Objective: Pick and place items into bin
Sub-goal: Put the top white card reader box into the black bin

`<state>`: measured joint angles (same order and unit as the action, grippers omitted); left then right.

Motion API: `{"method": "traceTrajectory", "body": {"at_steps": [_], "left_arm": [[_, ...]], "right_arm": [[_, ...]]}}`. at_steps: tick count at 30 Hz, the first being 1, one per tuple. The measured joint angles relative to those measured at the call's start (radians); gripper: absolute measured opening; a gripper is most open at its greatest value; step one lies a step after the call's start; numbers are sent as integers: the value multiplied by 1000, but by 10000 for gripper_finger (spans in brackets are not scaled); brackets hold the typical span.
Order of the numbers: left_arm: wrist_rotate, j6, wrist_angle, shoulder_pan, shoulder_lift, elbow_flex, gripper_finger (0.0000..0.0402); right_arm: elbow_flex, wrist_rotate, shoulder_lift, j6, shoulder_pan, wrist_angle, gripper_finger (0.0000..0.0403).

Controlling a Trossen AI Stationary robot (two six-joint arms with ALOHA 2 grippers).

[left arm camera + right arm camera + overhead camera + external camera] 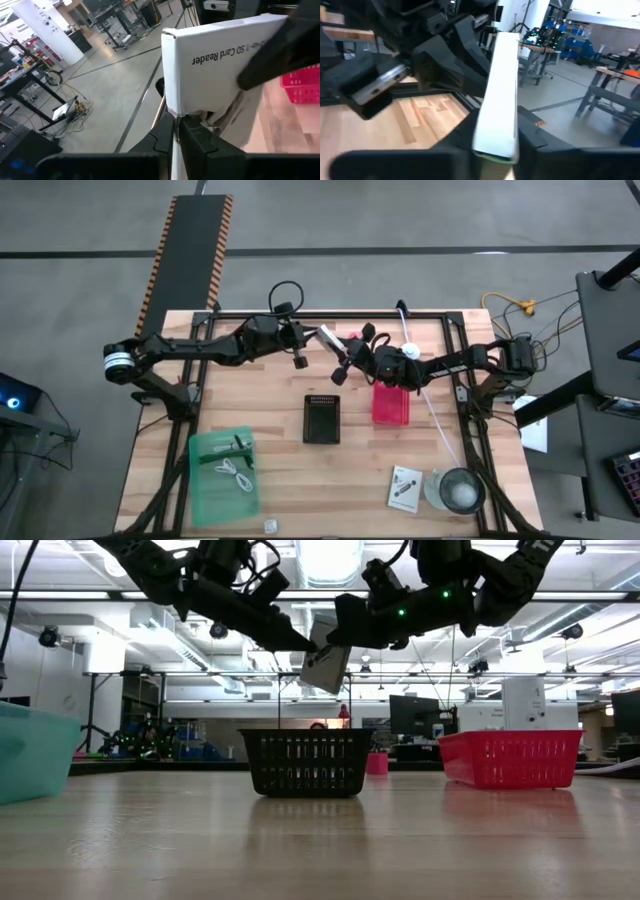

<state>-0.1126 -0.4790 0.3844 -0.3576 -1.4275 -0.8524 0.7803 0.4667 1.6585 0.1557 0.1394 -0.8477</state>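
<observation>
A white printed box lettered "SD Card Reader" (pixel 327 668) hangs high above the table, over its far middle, held between both grippers. It also shows in the high view as the box (pixel 328 337). My left gripper (pixel 314 332) reaches it from the table's left and is shut on it. My right gripper (pixel 347 356) comes from the right and is also shut on it. A black basket (pixel 322 418) and a red basket (pixel 391 404) stand below. A green bin (pixel 222 470) holds a coiled white cable (pixel 236 474). My left gripper (pixel 176 127) pinches a thin edge of the box near one corner (pixel 173 113) between its two fingers. The box (pixel 220 65) stands out past the fingers, lifted clear of the table. My right gripper (pixel 495 146) has the box's narrow end (pixel 495 131) between its two fingers, on the side away from the left gripper. The box (pixel 497 90) shows edge-on and runs out along the fingers. One right finger (pixel 272 57) lies across the printed face.
A white printed card (pixel 404 488) and a round clear lidded container (pixel 458 490) lie near the table's near right corner. A small pale item (pixel 270 525) sits at the near edge. A white cord (pixel 432 405) runs across the right side. Bare wood lies between the bins.
</observation>
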Motion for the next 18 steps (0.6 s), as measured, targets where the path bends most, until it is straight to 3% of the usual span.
{"method": "traceTrajectory", "body": {"at_steps": [2, 8, 13, 18], "left_arm": [[1, 0, -1, 0, 0, 0, 19], [6, -2, -31, 0, 11, 0, 73], [7, -5, -185, 1, 71, 0, 122], [3, 18, -324, 8, 153, -1, 143]], "right_arm": [[0, 0, 0, 20, 0, 4, 27], [0, -10, 0, 31, 0, 14, 26], [0, -26, 0, 31, -9, 73, 26], [0, -109, -13, 52, -35, 121, 26]]}}
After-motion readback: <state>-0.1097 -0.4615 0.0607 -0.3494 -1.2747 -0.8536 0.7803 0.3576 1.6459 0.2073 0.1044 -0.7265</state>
